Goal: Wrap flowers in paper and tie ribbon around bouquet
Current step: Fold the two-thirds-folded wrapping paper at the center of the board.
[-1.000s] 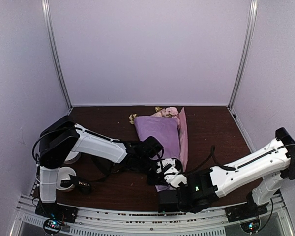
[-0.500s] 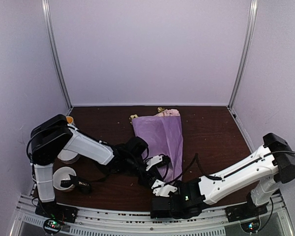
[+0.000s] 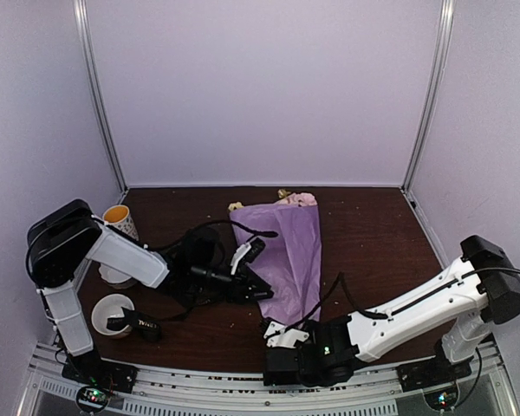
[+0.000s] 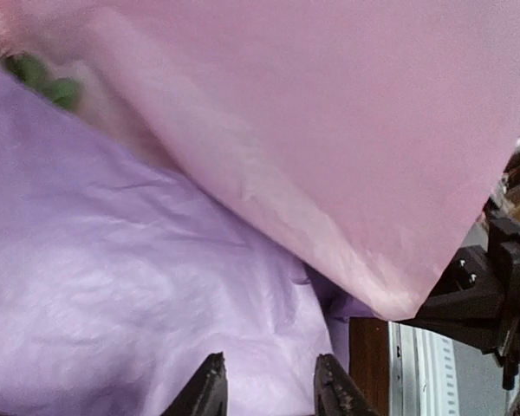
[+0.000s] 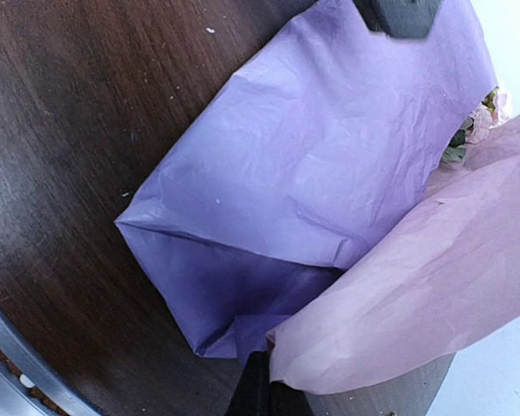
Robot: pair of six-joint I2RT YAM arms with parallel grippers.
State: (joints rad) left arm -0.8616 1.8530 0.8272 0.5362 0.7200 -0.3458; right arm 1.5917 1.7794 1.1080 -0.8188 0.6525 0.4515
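The lilac paper (image 3: 286,251) lies in the middle of the table as a folded cone, with the flowers (image 3: 296,199) poking out of its far end. My left gripper (image 3: 252,270) stands open at the paper's left edge; in the left wrist view its gripper (image 4: 269,388) hovers over the paper (image 4: 139,286) with nothing pinched. My right gripper (image 3: 283,333) is shut on the paper's near corner; the right wrist view shows its fingers (image 5: 262,397) pinching the pale flap (image 5: 433,286) by the folded bottom (image 5: 269,217). Blooms (image 5: 484,117) peek out beyond. The ribbon (image 3: 144,326) lies at the near left.
A yellow-lined cup (image 3: 118,217) stands at the left behind my left arm. A white spool (image 3: 111,309) sits beside the ribbon. Black cables (image 3: 347,290) trail over the dark wooden table (image 3: 373,234) near the right arm. The metal rail (image 3: 199,381) runs along the near edge.
My left gripper has opened and drawn back to the left, away from the paper's lower end. The right gripper moved toward the near edge, still pinching the paper's corner.
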